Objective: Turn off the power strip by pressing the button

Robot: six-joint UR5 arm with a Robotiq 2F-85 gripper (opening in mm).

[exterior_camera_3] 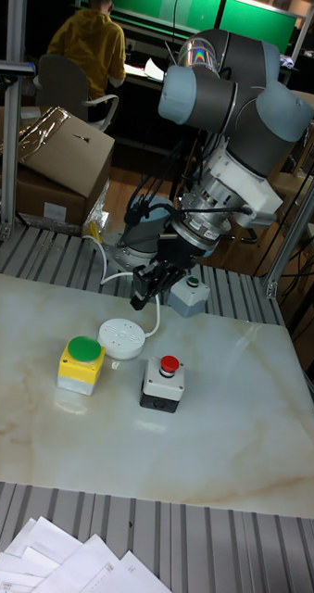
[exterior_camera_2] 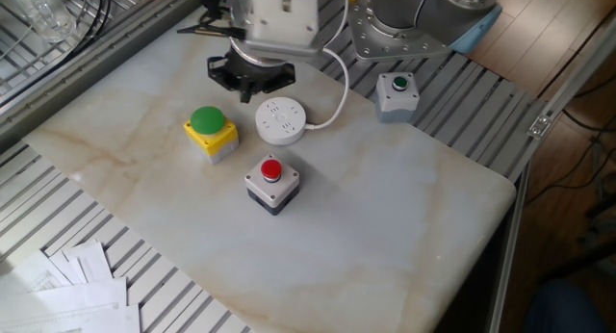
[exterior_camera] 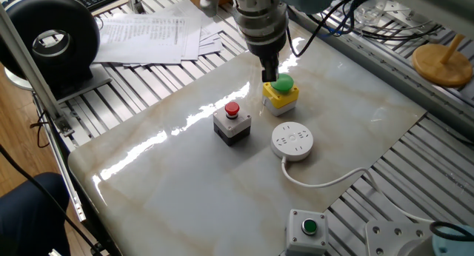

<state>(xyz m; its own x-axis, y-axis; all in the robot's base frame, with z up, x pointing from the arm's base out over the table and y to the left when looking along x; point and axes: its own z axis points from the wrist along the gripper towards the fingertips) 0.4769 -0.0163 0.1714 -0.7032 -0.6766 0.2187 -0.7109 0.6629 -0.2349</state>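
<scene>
The power strip (exterior_camera: 292,140) is a round white disc with dark socket slots, lying flat on the marble table, and its white cord (exterior_camera: 326,183) trails off toward the table edge. It also shows in the other fixed view (exterior_camera_2: 281,120) and the tall view (exterior_camera_3: 119,335). My gripper (exterior_camera: 271,72) points down and hangs above the table, just behind the power strip and apart from it. From the other side the gripper (exterior_camera_2: 252,81) sits up and left of the disc. In the tall view its dark tip (exterior_camera_3: 141,299) hovers a little above the disc's far edge. No view shows the fingertips clearly enough to tell a gap.
A yellow box with a green dome button (exterior_camera: 281,93) stands right beside the power strip. A grey box with a red button (exterior_camera: 232,123) sits in front of them. A small grey box with a green button (exterior_camera: 307,230) rests near the cord. Loose papers (exterior_camera: 148,34) lie beyond the marble slab.
</scene>
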